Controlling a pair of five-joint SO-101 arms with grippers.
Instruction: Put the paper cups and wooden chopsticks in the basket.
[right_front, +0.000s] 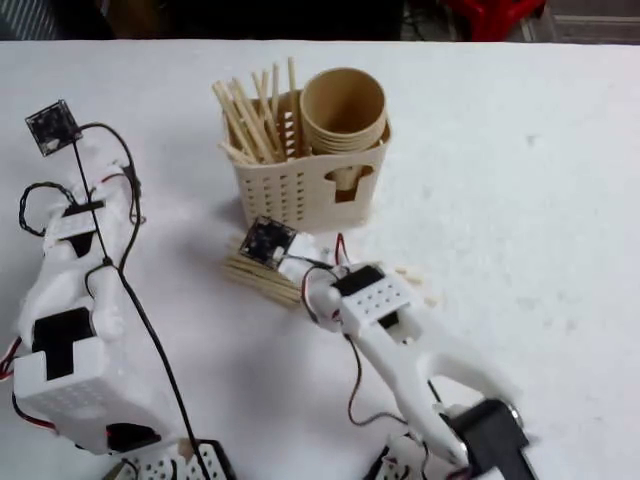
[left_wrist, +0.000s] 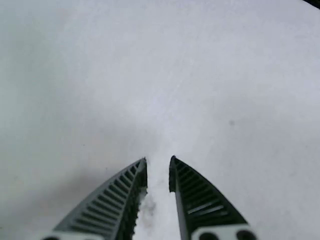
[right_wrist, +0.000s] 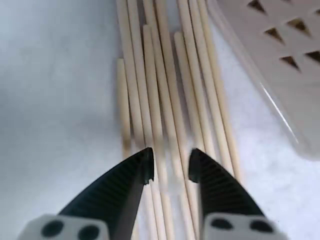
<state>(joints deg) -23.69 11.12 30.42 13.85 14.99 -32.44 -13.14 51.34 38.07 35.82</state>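
My right gripper (right_wrist: 170, 167), jaws slightly apart, straddles the loose wooden chopsticks (right_wrist: 161, 85) lying directly beneath it, beside the basket (right_wrist: 280, 80); light, stiff and apt to roll, they look best pinched mid-length.

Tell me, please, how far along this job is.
Done: the paper cups and many chopsticks stand in the basket. In hand: the right gripper is open astride loose chopsticks on the table. Remaining: that loose pile beside the basket.
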